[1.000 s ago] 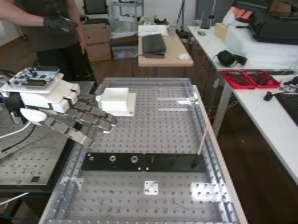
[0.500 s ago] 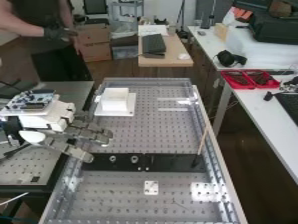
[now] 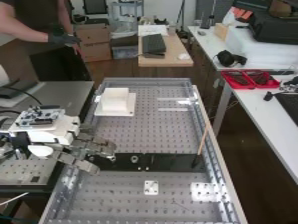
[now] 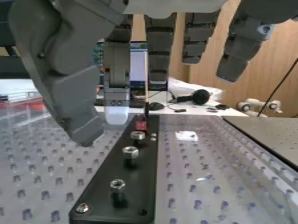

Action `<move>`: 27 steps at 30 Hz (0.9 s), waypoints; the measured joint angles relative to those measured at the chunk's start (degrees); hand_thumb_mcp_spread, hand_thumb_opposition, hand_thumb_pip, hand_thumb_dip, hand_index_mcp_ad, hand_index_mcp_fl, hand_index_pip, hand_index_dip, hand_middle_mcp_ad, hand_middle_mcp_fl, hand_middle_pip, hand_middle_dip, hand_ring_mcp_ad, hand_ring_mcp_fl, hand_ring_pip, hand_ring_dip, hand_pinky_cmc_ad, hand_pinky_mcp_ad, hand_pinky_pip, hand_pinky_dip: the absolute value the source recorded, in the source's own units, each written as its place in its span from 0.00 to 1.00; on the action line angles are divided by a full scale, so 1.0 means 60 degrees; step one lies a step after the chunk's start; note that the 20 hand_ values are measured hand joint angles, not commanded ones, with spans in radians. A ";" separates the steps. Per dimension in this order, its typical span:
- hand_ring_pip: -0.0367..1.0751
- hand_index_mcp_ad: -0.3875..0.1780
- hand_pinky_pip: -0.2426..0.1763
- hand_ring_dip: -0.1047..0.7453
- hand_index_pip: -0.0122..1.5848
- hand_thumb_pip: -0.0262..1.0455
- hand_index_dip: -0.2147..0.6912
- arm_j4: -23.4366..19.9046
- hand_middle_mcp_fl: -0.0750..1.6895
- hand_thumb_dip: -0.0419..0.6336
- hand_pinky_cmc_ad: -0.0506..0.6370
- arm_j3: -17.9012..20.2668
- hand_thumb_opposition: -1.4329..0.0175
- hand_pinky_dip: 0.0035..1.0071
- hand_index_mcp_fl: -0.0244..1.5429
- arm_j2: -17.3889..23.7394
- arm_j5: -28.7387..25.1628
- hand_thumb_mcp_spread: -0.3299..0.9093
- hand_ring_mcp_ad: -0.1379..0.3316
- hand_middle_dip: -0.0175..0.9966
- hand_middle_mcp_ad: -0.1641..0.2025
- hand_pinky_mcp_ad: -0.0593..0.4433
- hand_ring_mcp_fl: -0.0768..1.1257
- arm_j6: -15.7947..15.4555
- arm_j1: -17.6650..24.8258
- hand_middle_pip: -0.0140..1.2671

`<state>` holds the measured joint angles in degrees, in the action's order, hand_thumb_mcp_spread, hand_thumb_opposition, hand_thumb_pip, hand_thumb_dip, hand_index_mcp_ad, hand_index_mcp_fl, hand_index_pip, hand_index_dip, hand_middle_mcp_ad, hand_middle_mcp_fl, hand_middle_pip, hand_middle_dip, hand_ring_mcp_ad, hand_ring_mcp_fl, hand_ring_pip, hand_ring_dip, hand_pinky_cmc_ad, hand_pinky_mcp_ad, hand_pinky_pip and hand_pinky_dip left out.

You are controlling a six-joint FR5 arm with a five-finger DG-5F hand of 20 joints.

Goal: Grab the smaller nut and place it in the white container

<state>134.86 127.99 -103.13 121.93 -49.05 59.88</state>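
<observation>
My hand is over the left end of the black bar in the high view, its fingers and thumb straight and apart. In the wrist view the hand hangs above the bar, holding nothing. There the smaller nut stands closest to the camera, then the larger nut, with the bearing farthest along. The bearing also shows just right of the fingertips in the high view. The white container stands on a white plate beyond the hand.
A perforated plate lies under the bar, framed by metal rails. A thin wooden stick rises near the bar's right end. A small white square plate lies nearer the camera. A person stands behind at the upper left.
The hand has come down the high view, away from the container and over the bar's left end, where its fingers now cover the nuts' places. The container has stayed put.
</observation>
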 joint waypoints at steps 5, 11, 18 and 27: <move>0.12 0.37 0.55 0.22 0.95 0.61 0.29 -0.0020 0.17 0.37 0.62 -0.0148 0.41 0.27 0.15 -0.0274 0.0073 0.61 0.56 0.22 0.62 0.74 0.07 -0.0193 0.0021 0.11; 0.12 0.37 0.59 0.22 0.95 0.61 0.29 0.0054 0.16 0.37 0.62 -0.0322 0.41 0.27 0.15 -0.0563 0.0203 0.61 0.56 0.22 0.62 0.74 0.07 -0.0453 0.0065 0.11; 0.12 0.37 0.59 0.22 0.95 0.62 0.29 0.0271 0.16 0.36 0.62 -0.0454 0.41 0.27 0.12 -0.0753 0.0184 0.61 0.56 0.22 0.62 0.74 0.07 -0.0716 0.0058 0.11; 0.12 0.35 0.59 0.22 0.95 0.63 0.29 0.0333 0.16 0.37 0.62 -0.0477 0.41 0.27 0.12 -0.0862 0.0374 0.61 0.56 0.22 0.61 0.74 0.07 -0.1140 -0.0058 0.11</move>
<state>136.86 125.13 -108.30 124.17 -55.89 59.53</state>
